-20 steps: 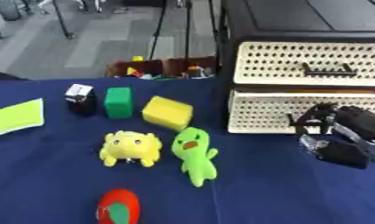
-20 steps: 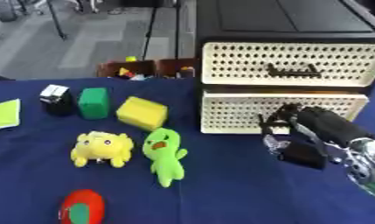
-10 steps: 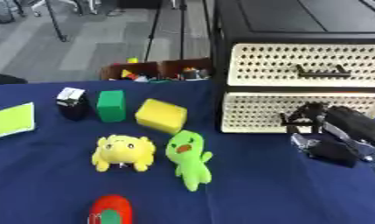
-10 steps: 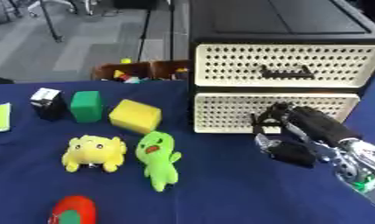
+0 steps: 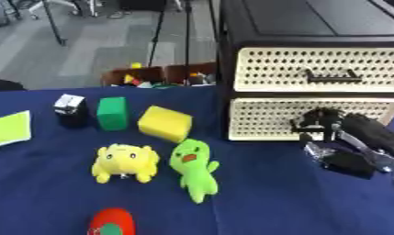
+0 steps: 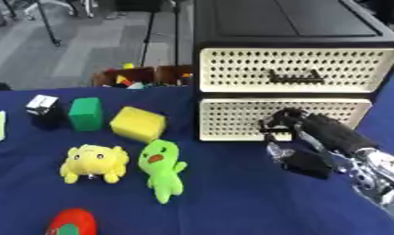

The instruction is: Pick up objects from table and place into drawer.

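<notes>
A black cabinet with two cream perforated drawers [image 5: 273, 69] stands at the back right, both drawers closed. My right hand [image 6: 315, 136] comes in from the lower right. Its fingers [image 6: 278, 125] are curled against the lower drawer's front [image 6: 228, 120], where they are at the handle. The upper drawer's handle [image 6: 295, 77] is free. On the blue cloth lie a green duck plush [image 5: 192, 167], a yellow plush [image 5: 125, 163], a yellow block [image 5: 164, 123], a green block [image 5: 112, 113], a black and white cube [image 5: 70, 109] and a red object [image 5: 111, 223]. My left hand shows in neither view.
A yellow-green sheet [image 5: 8, 128] lies at the left edge. Beyond the table's far edge a brown box of small items [image 5: 162, 76] stands on the floor, near stand legs. Bare blue cloth [image 5: 272, 202] lies between the plush toys and my right hand.
The whole picture has shifted, so the camera has moved. My right hand stays at the lower drawer's front, and the drawer has not opened.
</notes>
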`<action>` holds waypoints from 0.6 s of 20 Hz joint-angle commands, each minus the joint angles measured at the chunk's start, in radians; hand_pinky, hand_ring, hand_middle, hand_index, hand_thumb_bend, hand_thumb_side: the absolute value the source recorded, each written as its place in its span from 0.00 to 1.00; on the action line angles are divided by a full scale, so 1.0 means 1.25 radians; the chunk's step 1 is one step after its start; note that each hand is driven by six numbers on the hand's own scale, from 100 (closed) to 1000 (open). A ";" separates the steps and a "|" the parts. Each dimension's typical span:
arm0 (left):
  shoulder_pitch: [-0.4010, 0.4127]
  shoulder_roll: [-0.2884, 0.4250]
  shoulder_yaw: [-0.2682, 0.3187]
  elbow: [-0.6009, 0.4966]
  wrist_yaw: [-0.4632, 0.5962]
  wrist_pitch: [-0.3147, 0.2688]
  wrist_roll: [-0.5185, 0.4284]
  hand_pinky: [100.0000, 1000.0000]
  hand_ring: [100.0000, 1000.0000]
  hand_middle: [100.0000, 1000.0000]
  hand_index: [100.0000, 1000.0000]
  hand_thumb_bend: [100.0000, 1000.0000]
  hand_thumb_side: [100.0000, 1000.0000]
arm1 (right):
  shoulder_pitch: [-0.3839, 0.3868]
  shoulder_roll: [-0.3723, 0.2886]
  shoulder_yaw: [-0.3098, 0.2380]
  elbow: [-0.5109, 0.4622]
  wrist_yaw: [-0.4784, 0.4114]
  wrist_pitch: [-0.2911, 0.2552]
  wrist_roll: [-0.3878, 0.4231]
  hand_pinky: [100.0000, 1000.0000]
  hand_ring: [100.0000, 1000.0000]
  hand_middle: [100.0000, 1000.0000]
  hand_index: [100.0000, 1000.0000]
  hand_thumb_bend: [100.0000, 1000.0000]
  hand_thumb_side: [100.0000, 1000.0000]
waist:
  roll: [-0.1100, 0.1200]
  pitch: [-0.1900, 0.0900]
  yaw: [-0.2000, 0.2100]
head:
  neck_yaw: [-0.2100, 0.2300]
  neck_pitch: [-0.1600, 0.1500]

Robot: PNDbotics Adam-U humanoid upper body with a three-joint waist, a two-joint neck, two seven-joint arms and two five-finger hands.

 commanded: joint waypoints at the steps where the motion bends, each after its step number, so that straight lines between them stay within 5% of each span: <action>1: -0.002 0.009 0.006 -0.011 0.000 -0.001 -0.003 0.26 0.48 0.52 0.79 0.20 0.77 | 0.008 -0.020 -0.014 -0.029 -0.025 -0.005 0.015 0.54 0.75 0.77 0.79 0.00 1.00 | 0.001 -0.031 -0.009 | 0.008 0.001; 6: 0.007 0.006 0.012 -0.011 -0.005 -0.001 0.002 0.26 0.48 0.52 0.79 0.20 0.77 | 0.061 -0.006 -0.042 -0.098 -0.030 -0.025 0.043 0.49 0.68 0.71 0.77 0.00 1.00 | 0.003 -0.057 -0.041 | 0.033 0.023; 12: 0.011 0.002 0.015 -0.011 -0.013 0.001 0.008 0.27 0.49 0.52 0.79 0.21 0.76 | 0.070 0.038 -0.091 -0.104 -0.056 -0.097 -0.021 0.49 0.63 0.67 0.75 0.00 1.00 | 0.009 -0.081 -0.068 | 0.061 0.040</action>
